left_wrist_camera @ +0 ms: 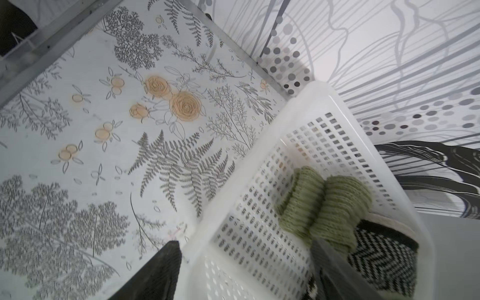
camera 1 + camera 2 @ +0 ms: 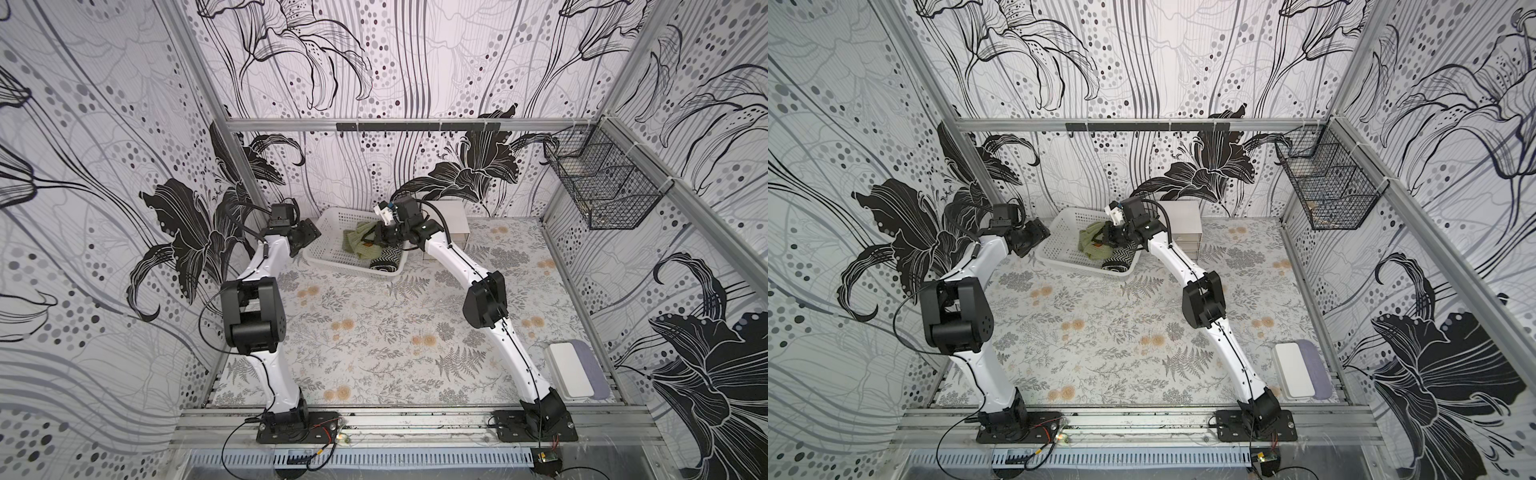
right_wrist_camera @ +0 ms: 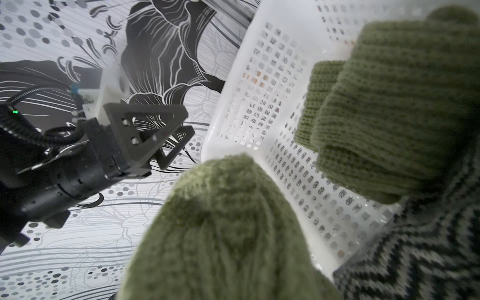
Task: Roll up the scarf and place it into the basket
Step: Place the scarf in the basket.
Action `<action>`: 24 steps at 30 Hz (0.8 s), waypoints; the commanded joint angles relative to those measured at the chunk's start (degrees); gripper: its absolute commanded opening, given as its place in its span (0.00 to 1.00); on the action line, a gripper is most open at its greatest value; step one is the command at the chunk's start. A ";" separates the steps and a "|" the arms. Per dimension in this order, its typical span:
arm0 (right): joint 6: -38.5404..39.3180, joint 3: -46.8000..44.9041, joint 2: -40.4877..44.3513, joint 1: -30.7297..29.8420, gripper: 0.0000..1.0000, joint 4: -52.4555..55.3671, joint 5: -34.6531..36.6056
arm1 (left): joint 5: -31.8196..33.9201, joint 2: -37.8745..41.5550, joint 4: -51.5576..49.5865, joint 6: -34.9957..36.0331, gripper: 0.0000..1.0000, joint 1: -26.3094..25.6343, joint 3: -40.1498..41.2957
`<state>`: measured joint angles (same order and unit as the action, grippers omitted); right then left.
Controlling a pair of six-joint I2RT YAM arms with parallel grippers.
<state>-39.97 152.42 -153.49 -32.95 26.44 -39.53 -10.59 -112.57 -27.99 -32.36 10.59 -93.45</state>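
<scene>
Green knitted scarf (image 3: 389, 117) bunched over white perforated plastic basket (image 2: 332, 246) | right gripper (image 2: 376, 236) nearer, pinching it | left gripper (image 2: 311, 235) wide, beside rim

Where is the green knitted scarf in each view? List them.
In both top views: green knitted scarf inside the white perforated basket by the back wall.
Left wrist view: scarf beside a black-and-white zigzag knit.
Right wrist view: scarf fills the close foreground, blurred.
Shared landmark: the basket's perforated wall.
</scene>
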 commanded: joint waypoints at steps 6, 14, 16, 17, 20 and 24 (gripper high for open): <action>-2.05 -6.01 4.59 0.25 0.00 -5.12 -3.19 | -3.99 -10.45 -5.91 3.68 0.78 1.46 -10.60; 2.27 -24.74 13.79 -2.05 0.00 -3.51 -5.19 | -3.30 2.18 -1.08 -1.98 0.77 0.17 10.52; 2.52 -34.25 19.24 -2.07 0.00 -6.56 -4.73 | -2.29 7.06 -0.23 -3.40 0.78 -1.40 16.67; 3.10 -38.45 21.88 -2.12 0.00 -7.26 -4.06 | -1.87 9.74 0.30 -3.77 0.77 -2.75 19.56; 3.45 -46.22 27.65 -2.27 0.00 -8.85 -2.75 | -1.46 16.77 1.02 -4.68 0.78 -6.61 26.20; 3.69 -44.51 29.68 -3.70 0.00 -7.96 -1.69 | -2.99 25.26 0.87 -6.30 0.78 -8.48 30.95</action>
<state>-38.04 106.08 -126.61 -35.53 19.44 -42.15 -13.28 -91.59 -30.09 -36.67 2.35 -64.07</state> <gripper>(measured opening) 0.118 0.778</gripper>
